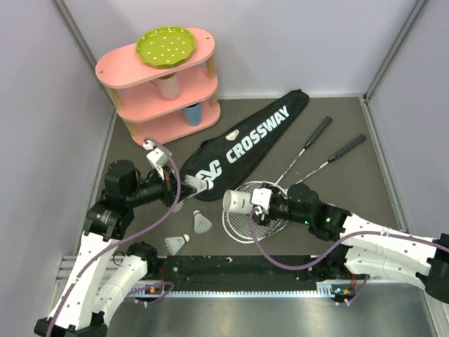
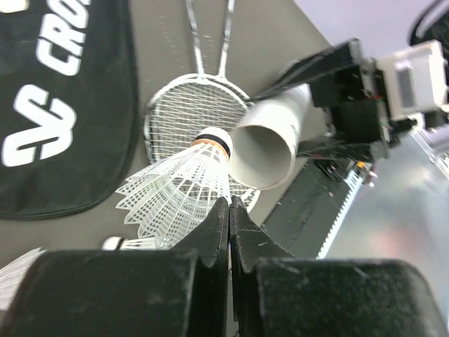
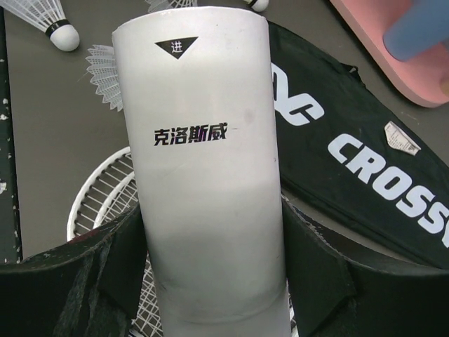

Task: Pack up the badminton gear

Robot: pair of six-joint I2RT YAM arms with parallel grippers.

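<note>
My left gripper is shut on the feather skirt of a white shuttlecock, its cork tip just short of the open mouth of the white tube. My right gripper is shut on that tube and holds it level above the two racket heads. The rackets' black handles point to the far right. The black CROSSWAY bag lies flat behind them. Three more shuttlecocks lie on the table near the front.
A pink three-tier shelf stands at the back left with a green dotted plate on top and cups on its lower tiers. Grey walls close in both sides. The black base rail runs along the near edge.
</note>
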